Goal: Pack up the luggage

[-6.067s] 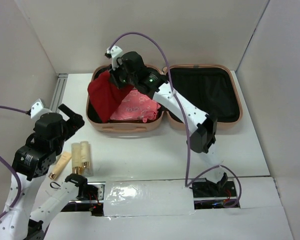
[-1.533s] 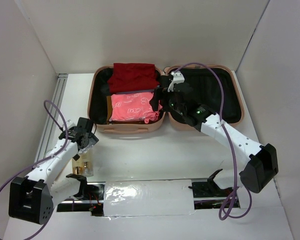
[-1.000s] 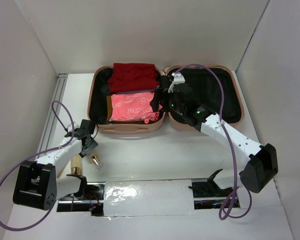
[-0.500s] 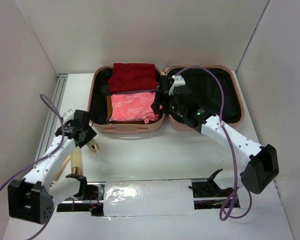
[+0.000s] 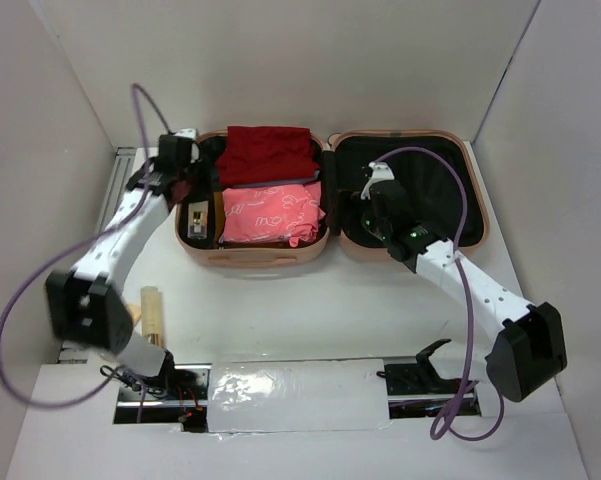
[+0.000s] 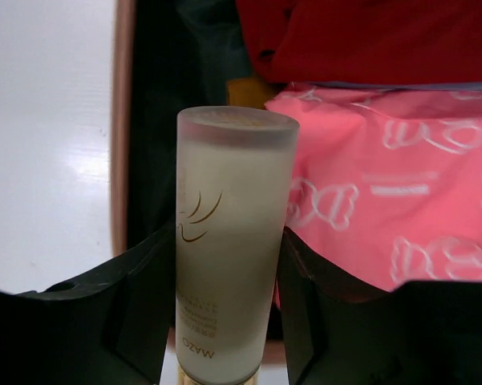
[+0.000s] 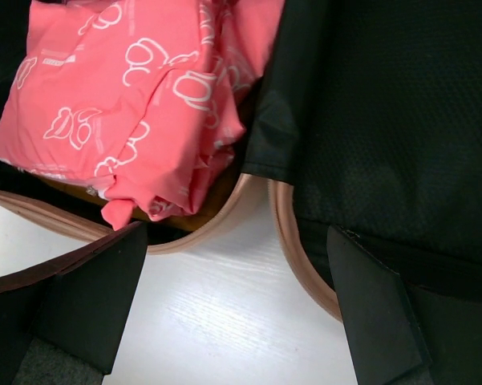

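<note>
Left claw (image 6: 227,269) gripping frosted bottle (image 6: 232,192) over luggage (image 5: 255,257) left half; right claw (image 7: 236,233) wide, above its hinge gap

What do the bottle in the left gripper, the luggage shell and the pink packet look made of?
The bottle: frosted glass or plastic, translucent matte with gold print; the luggage shell: smooth hard plastic, probably, holding its rounded form; the pink packet: soft, creased, printed; thin plastic film or fabric.

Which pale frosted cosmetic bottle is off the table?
The pale frosted bottle held in the left gripper, over the peach-pink hard-shell suitcase's left half; the other bottle rests on the white table.
</note>
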`<act>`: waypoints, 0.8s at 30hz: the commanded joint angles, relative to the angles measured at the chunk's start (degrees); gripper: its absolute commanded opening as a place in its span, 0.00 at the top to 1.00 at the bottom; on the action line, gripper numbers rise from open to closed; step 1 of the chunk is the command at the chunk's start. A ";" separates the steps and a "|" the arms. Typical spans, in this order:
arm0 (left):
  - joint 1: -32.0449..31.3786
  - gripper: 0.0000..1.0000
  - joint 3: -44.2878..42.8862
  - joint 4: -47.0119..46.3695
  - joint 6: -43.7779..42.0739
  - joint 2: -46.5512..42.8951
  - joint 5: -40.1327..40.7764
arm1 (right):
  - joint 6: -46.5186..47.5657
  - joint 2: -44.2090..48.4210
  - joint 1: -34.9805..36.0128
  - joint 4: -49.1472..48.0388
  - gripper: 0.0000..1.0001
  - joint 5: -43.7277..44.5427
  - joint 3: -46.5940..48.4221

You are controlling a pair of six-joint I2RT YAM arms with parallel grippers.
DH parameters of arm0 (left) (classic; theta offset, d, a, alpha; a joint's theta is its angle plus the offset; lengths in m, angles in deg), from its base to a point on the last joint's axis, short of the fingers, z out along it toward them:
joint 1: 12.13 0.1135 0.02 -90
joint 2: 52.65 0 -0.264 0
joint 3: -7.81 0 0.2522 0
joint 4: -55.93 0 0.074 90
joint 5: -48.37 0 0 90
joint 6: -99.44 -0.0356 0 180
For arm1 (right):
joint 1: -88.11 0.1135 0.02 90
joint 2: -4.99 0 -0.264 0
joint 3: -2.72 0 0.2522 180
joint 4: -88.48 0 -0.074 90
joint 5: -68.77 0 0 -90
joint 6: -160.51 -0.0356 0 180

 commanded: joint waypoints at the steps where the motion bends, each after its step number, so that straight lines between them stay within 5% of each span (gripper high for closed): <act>1: -0.04 0.93 -9.34 0.89 -7.81 13.78 -0.99 | 1.10 4.59 -1.24 -2.38 0.00 -1.16 -1.10; 4: -0.04 0.74 -16.05 4.53 -8.95 20.84 0.85 | 1.11 5.30 -2.65 -1.06 0.00 -1.16 -1.10; 5: -0.04 0.62 -16.66 4.53 -8.95 21.54 0.85 | 1.11 5.91 -3.17 -1.06 0.00 -1.16 -1.10; 6: -0.04 0.30 -17.19 5.22 -7.74 21.55 0.85 | 1.11 5.91 -3.18 -1.06 0.00 -1.16 -1.10; 9: -0.04 0.01 -16.59 5.23 -6.41 20.33 0.85 | 1.11 6.53 -3.79 -0.53 0.00 -1.95 -1.10; 14: -0.04 0.01 -12.28 6.10 -1.41 13.48 2.51 | 1.11 7.84 -3.79 0.08 0.00 -2.74 -1.10; 20: 3.02 0.01 -2.01 16.99 16.77 1.70 11.65 | 1.11 7.85 -3.79 0.61 0.00 -4.85 -1.63; 24: 9.44 0.01 13.51 19.29 25.40 -5.33 10.79 | 0.58 7.32 -1.95 0.09 0.00 -5.91 -2.25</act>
